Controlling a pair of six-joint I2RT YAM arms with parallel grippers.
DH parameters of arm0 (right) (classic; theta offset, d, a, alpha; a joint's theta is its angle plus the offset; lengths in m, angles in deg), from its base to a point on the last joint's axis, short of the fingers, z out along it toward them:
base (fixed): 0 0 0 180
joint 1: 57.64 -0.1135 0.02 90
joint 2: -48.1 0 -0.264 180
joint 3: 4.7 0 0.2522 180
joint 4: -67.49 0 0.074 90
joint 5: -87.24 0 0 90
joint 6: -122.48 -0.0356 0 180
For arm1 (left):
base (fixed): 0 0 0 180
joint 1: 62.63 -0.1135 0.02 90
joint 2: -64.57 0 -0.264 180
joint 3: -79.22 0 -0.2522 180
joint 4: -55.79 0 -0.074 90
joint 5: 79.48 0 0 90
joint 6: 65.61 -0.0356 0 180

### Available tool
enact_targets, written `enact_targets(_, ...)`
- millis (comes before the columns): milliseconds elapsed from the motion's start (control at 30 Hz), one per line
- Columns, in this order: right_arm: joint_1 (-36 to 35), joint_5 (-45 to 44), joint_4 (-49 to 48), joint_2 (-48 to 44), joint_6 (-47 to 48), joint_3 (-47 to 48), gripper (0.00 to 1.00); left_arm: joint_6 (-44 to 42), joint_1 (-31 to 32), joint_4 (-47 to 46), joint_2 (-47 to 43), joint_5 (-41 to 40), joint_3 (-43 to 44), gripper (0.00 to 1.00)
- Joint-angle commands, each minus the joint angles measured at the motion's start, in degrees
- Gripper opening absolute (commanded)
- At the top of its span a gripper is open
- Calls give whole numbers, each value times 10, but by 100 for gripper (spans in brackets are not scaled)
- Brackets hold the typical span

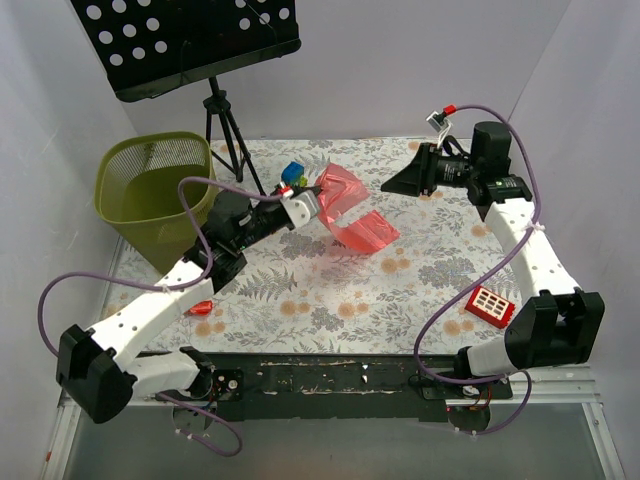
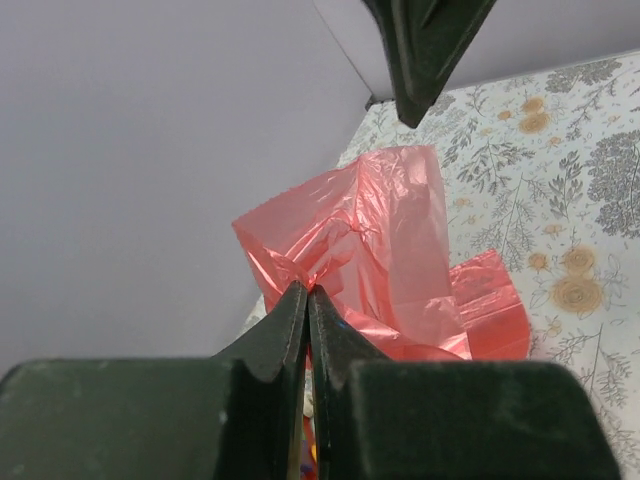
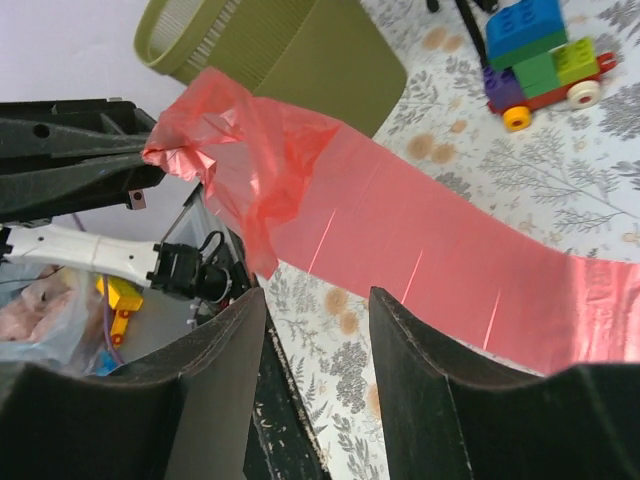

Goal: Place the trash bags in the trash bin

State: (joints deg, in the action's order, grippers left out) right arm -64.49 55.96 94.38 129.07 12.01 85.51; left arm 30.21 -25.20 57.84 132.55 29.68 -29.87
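Observation:
A red translucent trash bag (image 1: 358,222) hangs above the table, stretched into a long strip. My left gripper (image 1: 318,199) is shut on its crumpled upper corner. In the left wrist view the closed fingertips (image 2: 308,292) pinch the film (image 2: 390,240). My right gripper (image 1: 392,185) stands open to the right of the bag, apart from it. Its wrist view shows the gripper (image 3: 318,305) open in front of the bag (image 3: 420,250), with nothing between its fingers. The olive-green mesh trash bin (image 1: 150,190) stands upright at the far left, also seen as the bin (image 3: 290,50) behind the bag.
A black perforated music stand (image 1: 190,40) on a tripod stands behind the bin. A brick toy car (image 1: 292,176) sits near the left gripper. A red block with white squares (image 1: 490,306) lies by the right arm. A small red piece (image 1: 203,307) lies near the left arm.

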Motion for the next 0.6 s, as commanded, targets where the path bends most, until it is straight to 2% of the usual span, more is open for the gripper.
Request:
enact_targets(0,-13,60,-40,-9,-19,-14,54,-131,18,-79,-60,25,-55,0)
enact_targets(233,-26,87,-74,-25,-48,-41,55,-180,22,-84,-82,38,-84,0)
enact_targets(400,-28,93,-77,-31,-43,-52,54,-187,23,-92,-88,37,-94,0)
enact_targets(567,-37,109,-115,-30,-79,-51,57,-190,23,-97,-87,43,-95,0)
